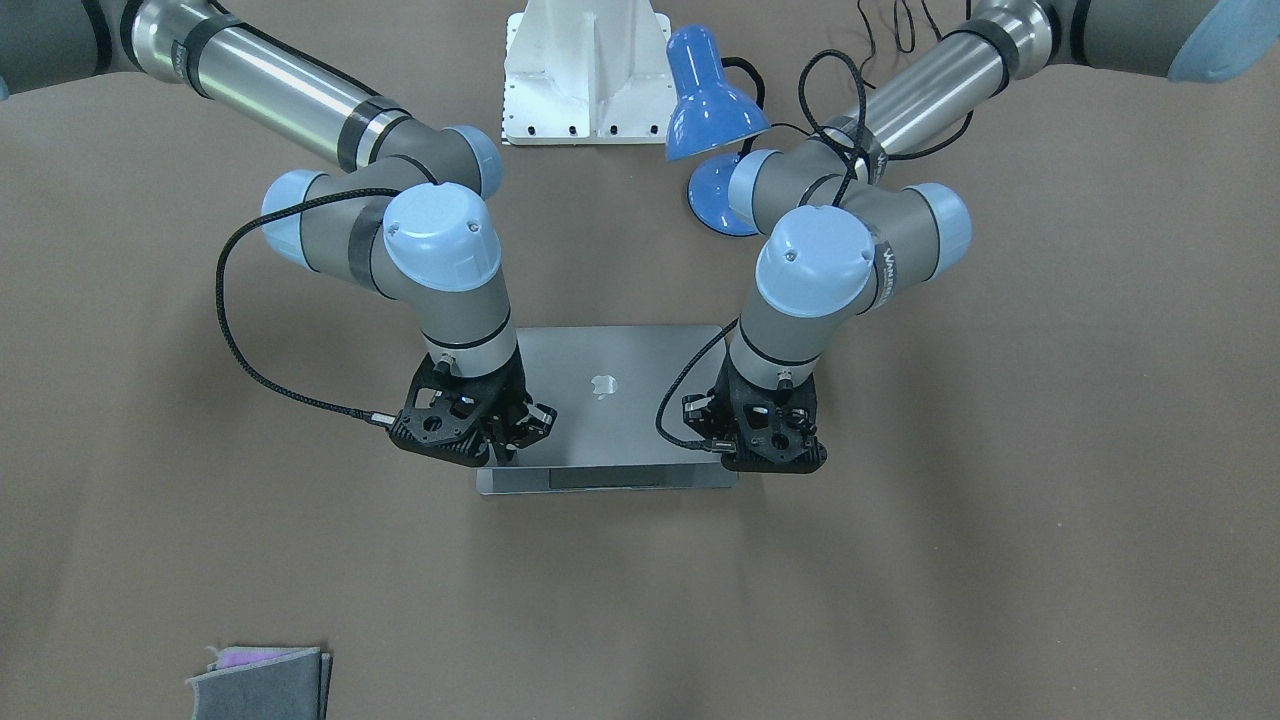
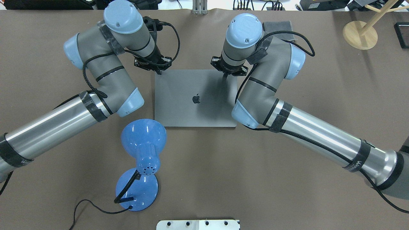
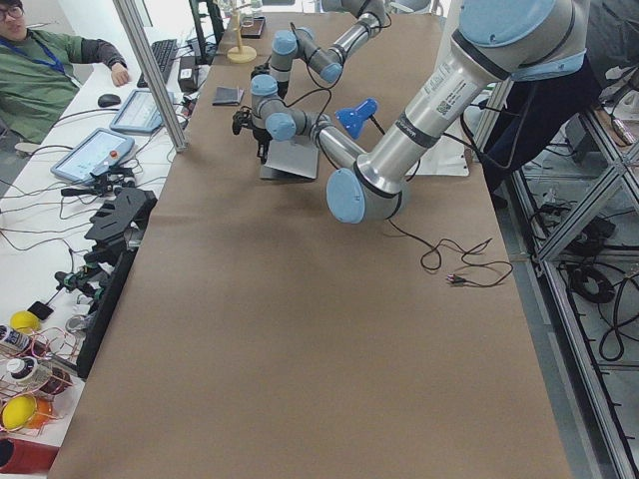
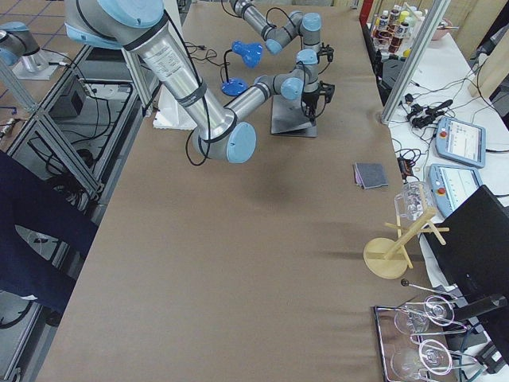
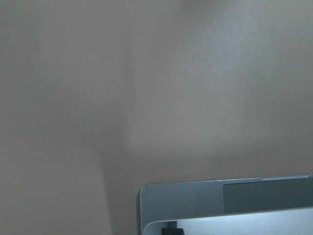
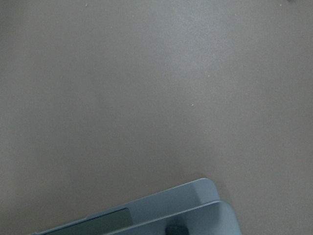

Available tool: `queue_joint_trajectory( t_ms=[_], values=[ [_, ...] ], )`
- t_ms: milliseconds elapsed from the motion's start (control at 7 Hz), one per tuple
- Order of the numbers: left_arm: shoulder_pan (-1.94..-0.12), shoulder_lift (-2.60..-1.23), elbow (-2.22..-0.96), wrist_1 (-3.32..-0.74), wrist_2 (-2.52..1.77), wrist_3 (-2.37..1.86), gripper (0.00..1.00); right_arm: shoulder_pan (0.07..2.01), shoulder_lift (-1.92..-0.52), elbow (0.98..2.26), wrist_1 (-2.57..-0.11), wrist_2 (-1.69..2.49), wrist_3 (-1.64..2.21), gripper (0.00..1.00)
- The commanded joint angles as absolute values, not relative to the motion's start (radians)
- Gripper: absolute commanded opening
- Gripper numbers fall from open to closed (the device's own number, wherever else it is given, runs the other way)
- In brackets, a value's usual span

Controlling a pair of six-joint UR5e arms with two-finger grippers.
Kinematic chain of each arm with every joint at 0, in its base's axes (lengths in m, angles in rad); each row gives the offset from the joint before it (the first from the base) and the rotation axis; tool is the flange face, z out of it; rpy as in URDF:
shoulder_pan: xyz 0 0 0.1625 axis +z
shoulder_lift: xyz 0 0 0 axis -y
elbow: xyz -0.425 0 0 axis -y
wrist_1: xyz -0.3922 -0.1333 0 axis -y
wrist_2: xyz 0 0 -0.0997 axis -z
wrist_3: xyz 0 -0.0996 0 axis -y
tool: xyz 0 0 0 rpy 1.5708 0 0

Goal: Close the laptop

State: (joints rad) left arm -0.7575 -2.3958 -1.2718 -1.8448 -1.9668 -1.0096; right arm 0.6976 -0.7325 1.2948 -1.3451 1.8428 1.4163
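The space-grey laptop (image 2: pixel 191 108) lies in the middle of the table with its lid, apple logo up, lowered almost flat. A narrow strip of its base (image 1: pixel 610 480) and trackpad still shows past the lid's edge. My left gripper (image 2: pixel 159 72) rests on one far corner of the lid, and its fingers look shut. My right gripper (image 2: pixel 225 76) rests on the other far corner, and its fingers also look shut. Each wrist view shows one dark fingertip on the lid's edge, in the left wrist view (image 5: pixel 170 230) and in the right wrist view (image 6: pixel 176 229), with the base corner (image 5: pixel 186 200) beyond.
A blue desk lamp (image 2: pixel 143 137) with its cable stands near the laptop on my left side. A folded grey cloth (image 1: pixel 262 680) lies at the far right table edge. A wooden stand (image 2: pixel 359 35) is far right. The white robot base (image 1: pixel 585 70) is behind the laptop.
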Motion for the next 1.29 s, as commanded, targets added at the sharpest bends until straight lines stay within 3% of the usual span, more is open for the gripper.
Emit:
queue_joint_trajectory(
  t_ms=[0, 714, 1000, 1143],
  values=[
    [-0.73, -2.404, -1.214, -1.876, -1.904, -1.009, 0.0, 0.689, -0.724, 1.235, -1.292, 1.839, 1.417, 0.0],
    [-0.718, -2.404, -1.216, -1.879, -1.885, -1.008, 0.0, 0.681, -0.724, 1.235, -1.292, 1.841, 1.416, 0.0],
    [-0.727, -2.404, -1.281, -1.843, -1.899, -1.008, 0.0, 0.712, -0.729, 1.255, -1.302, 1.871, 1.398, 0.0],
    [-0.748, -2.402, -1.293, -1.827, -1.948, -0.973, 0.39, 0.744, -0.764, 1.311, -1.366, 1.94, 1.388, 0.33]
  ],
)
